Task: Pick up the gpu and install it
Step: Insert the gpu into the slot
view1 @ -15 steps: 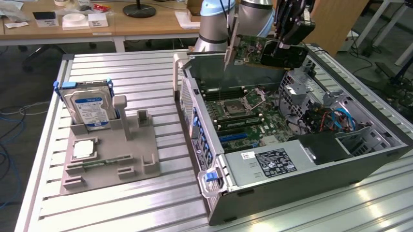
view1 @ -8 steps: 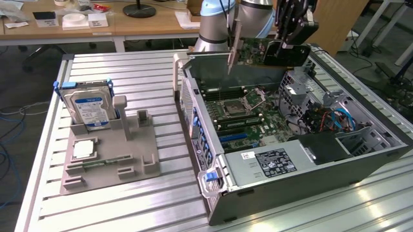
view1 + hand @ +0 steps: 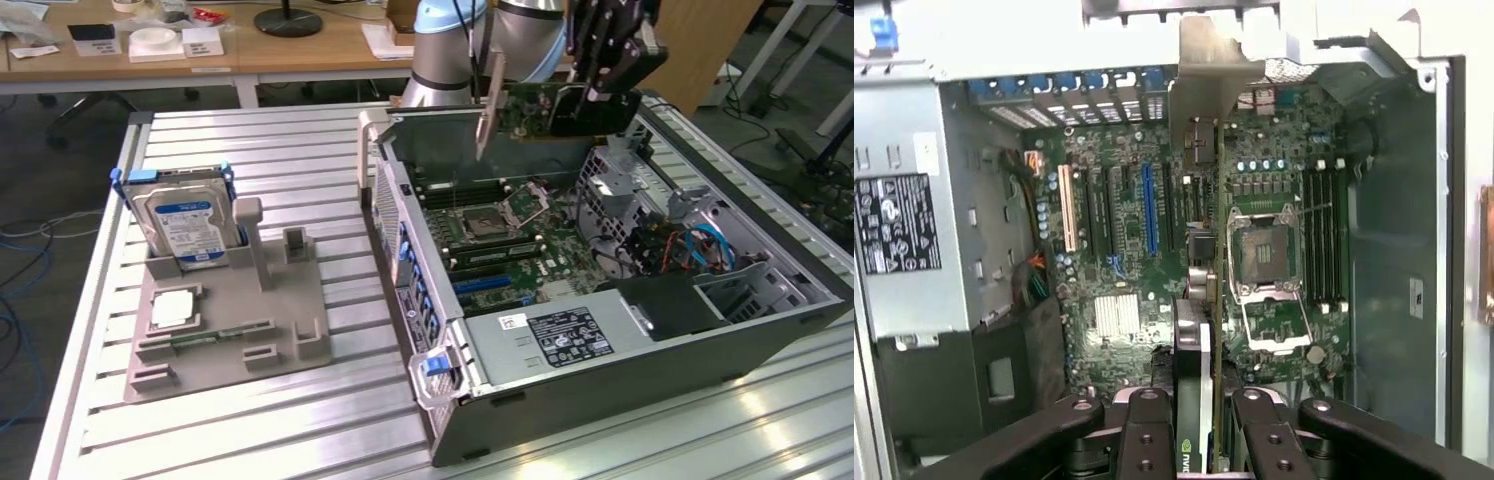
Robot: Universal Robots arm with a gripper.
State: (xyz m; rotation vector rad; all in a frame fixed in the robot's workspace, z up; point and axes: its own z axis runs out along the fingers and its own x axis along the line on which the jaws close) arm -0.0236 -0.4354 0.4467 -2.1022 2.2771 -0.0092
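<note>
hanging over the open case [image 3: 761,335] in the upper middle of the exterior view, the gpu [image 3: 534,108] is pinched in the gripper [image 3: 597,98], clear of the motherboard [image 3: 501,245] below it. the card stands on edge. its pale bracket [image 3: 490,100] points down at the end toward the exterior view's left, near the case's rear wall. the arm [image 3: 461,40] comes in from the top edge of the frame.

in the wrist view the two dark fingers [image 3: 1149,430] press on either side of the card, which is seen edge-on between them. beyond the card lie the expansion slots, among them a blue slot [image 3: 1149,205] and a white slot [image 3: 1067,205]. the card appears apart from both, closer to the open cpu socket [image 3: 1266,255]. whether its lower edge lines up with any slot cannot be told.

the case lies on its side on a ribbed metal table [image 3: 267,140] and takes up the right half of the exterior view. the power supply [image 3: 561,335] sits toward the lower edge of the frame. at the exterior view's left, well apart from the case, a grey holder [image 3: 294,345] carries a hard drive [image 3: 187,225] standing upright. a small square chip [image 3: 174,310] lies flat in front of it.
</note>
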